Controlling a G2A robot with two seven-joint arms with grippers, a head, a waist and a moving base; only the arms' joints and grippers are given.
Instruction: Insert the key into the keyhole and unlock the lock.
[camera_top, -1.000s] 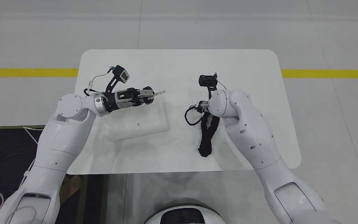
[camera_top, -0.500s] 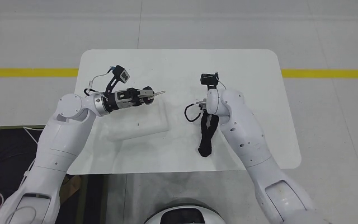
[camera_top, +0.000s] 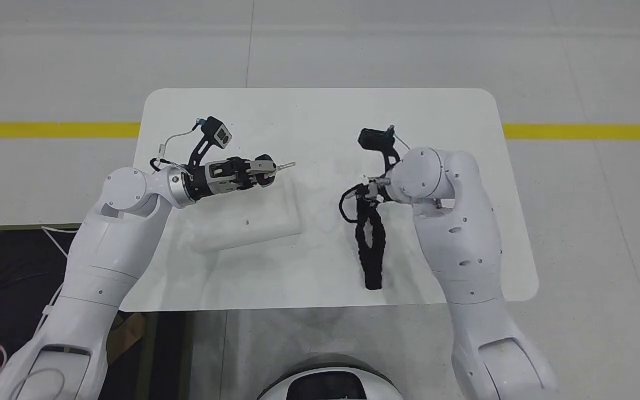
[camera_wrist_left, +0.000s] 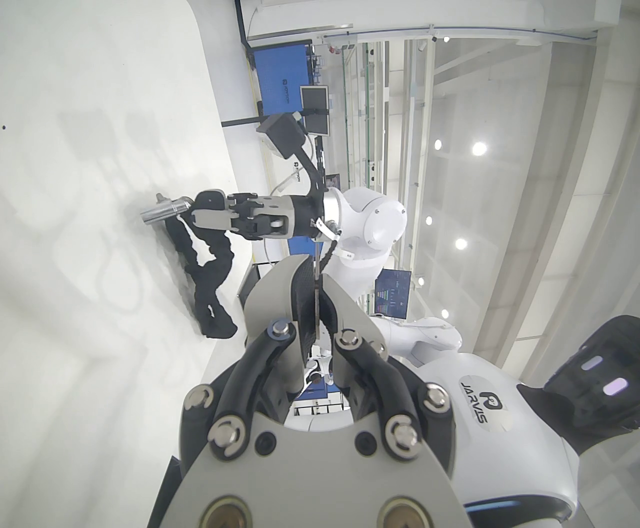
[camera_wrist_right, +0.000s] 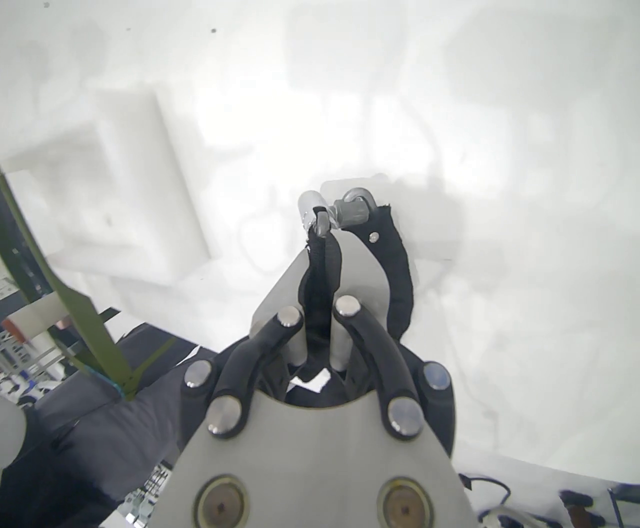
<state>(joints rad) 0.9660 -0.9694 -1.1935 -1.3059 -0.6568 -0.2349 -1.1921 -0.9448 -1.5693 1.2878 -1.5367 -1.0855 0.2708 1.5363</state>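
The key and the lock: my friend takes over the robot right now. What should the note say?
Left gripper: shut on the key, near the white foam block, blade pointing toward the other arm.
Right gripper: shut on the lock; its black cable trails onto the table.
Done: key and lock are both gripped.
Left: a gap separates them. Bring them together, insert the key into the keyhole, then turn it to unlock.
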